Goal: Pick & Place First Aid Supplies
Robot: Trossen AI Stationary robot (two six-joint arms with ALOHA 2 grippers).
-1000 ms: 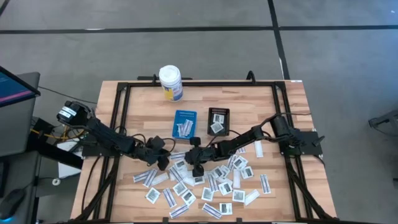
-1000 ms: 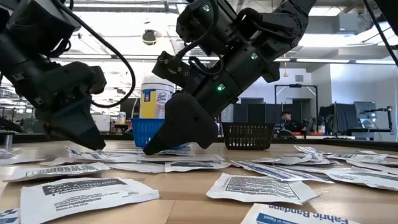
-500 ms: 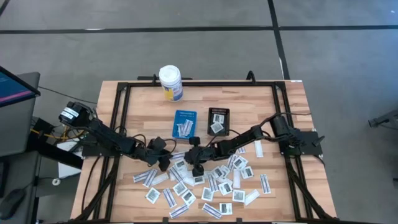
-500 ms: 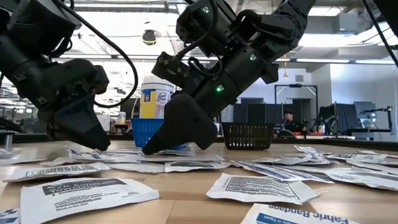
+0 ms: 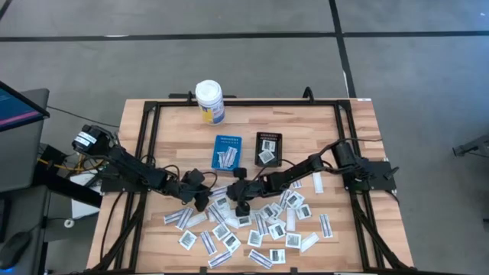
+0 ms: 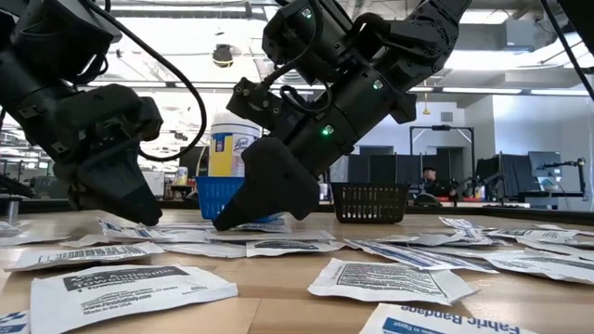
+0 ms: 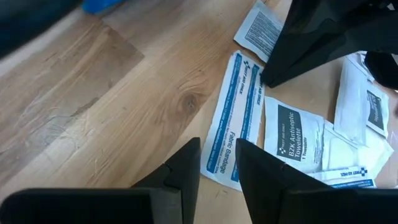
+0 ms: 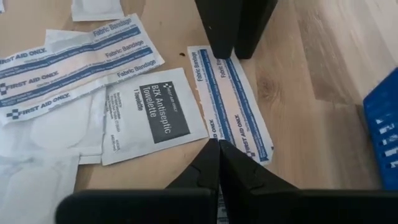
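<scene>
Pick step — left gripper [image 7: 214, 171] parted, straddling one end of fabric bandage strip [image 7: 235, 118] on the table; right gripper [image 8: 217, 163] closed at its other end. Next: close, lift.

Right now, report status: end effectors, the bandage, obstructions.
Left end effector open, straddling fabric bandage strip, empty. Right end effector shut, tip at strip's other end. Towelette packet close alongside.

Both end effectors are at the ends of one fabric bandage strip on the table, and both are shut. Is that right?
Not quite. The right end effector is shut, but the left end effector is open, as the left wrist view shows. Both are at the ends of the fabric bandage strip.
</scene>
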